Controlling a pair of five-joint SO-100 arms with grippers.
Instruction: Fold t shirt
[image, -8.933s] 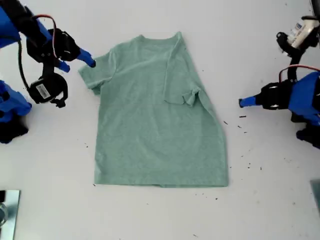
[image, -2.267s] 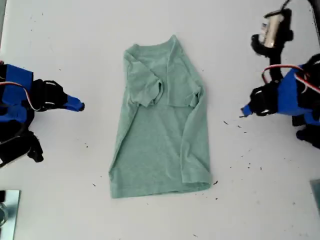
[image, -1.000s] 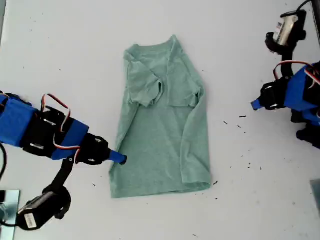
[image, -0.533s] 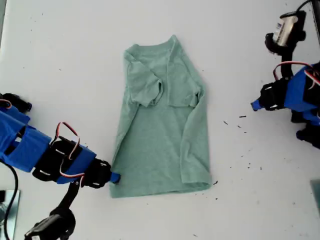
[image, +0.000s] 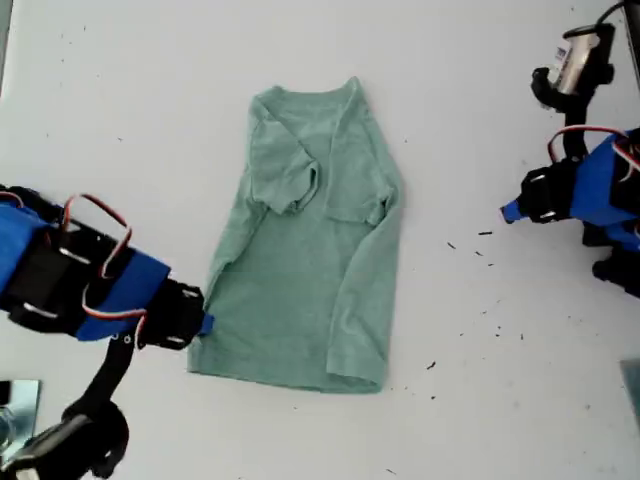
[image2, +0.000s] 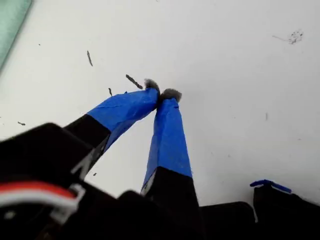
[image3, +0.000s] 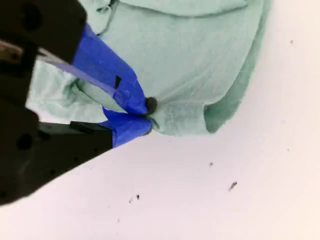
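Second hand (image3: 145, 116) clamped on t shirt (image: 310, 240) hem corner, has dragged it toward desk's near edge; bottom fold starting; first hand (image2: 161, 94) together, empty

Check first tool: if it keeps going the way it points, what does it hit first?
My first tool, shut and empty, points toward the shirt. Bare table lies between; if angled down, it probably meets that first. Depth unclear.

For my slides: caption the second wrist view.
My second gripper pinches a hem corner of the green t shirt on the white table.
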